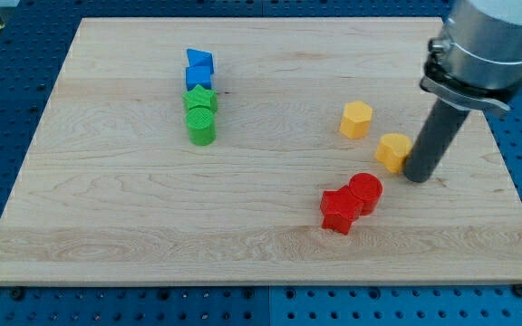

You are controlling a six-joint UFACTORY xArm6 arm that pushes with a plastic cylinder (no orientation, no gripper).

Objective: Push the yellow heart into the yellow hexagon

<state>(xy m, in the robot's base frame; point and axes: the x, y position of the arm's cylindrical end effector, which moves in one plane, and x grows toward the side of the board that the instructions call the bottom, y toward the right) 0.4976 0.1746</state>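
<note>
The yellow hexagon [356, 119] lies right of the board's centre. The yellow heart [392, 150] lies just below and to the right of it, a small gap apart. My tip [418, 177] rests on the board at the heart's right side, touching or nearly touching it. The dark rod rises from there to the arm's grey body at the view's top right.
A red cylinder [365, 192] and a red block [339, 210] sit together below the heart. Two blue blocks [199, 68] and two green blocks [200, 101] [201, 128] form a column at the upper left of the wooden board [107, 226].
</note>
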